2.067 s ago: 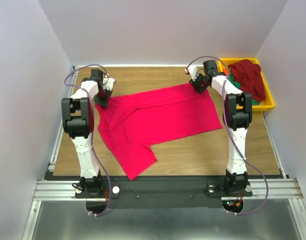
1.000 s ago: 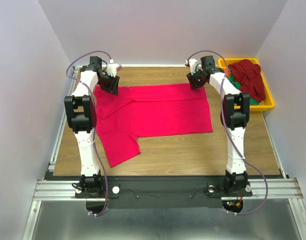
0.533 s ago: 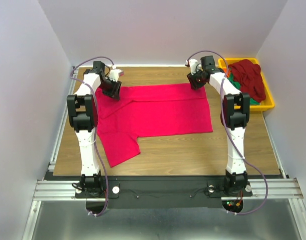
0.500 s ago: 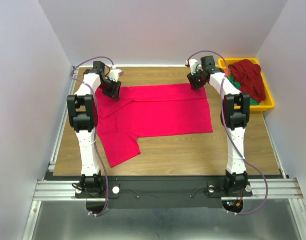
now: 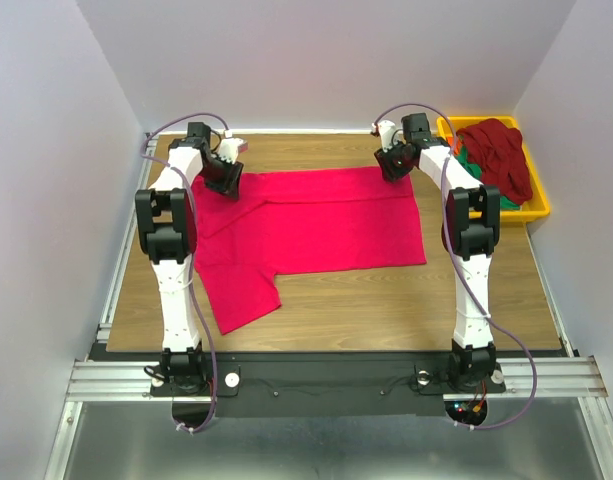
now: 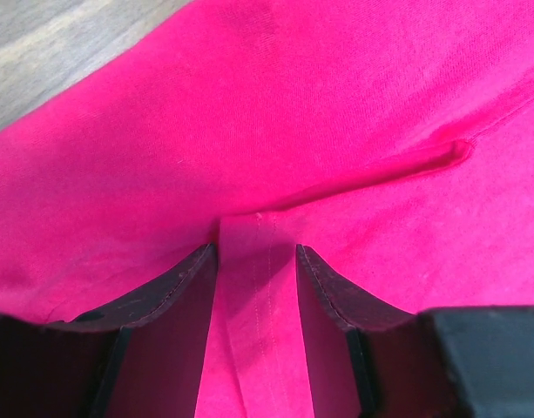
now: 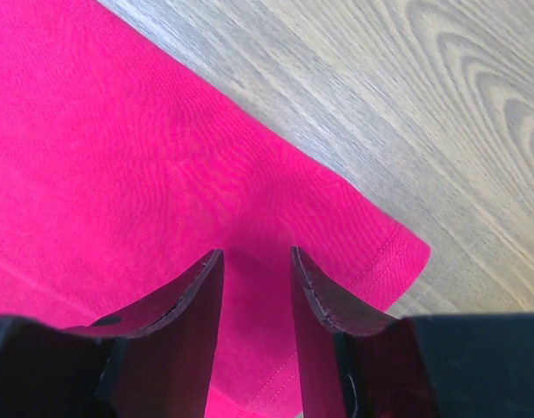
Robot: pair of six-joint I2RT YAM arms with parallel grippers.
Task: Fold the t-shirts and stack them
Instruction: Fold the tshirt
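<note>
L gripper (image 6: 256, 248): jaws abt half apart, w/ a raised strip of the crimson-pink t-shirt (image 6: 336, 104) filling the gap btwn the two fingers (image 6: 175, 287). A stitched seam runs along that strip, but the cloth isn't pinched yet. A crease runs off from the tips toward the R side of the wrist view, and a bit of bare wood shows beyond the cloth edge at far upper L. R gripper (image 7: 256, 254): jaws a little narrower, also w/ pink cloth in the gap and a stitch line visible low btwn the fingers (image 7: 184, 300); not pinched either, right by the shirt's hemmed corner, which ends just R of the tips, bare wood past it. From above, both grippers sit on the shirt's far edge, L one at its far-L corner, R one at its far-R corner. The shirt lies flat btwn them and spreads toward the arm bases over the wooden table (image 5: 386, 300). One flap of it reaches further toward the near edge, below the L jaws. Well to the R of the R jaws, at the table's far-R corner, a yellow tray (image 5: 539, 210) holds a bunched maroon t-shirt (image 5: 498, 150) draped over a green t-shirt (image 5: 469, 160), apart from the pink one.
</note>
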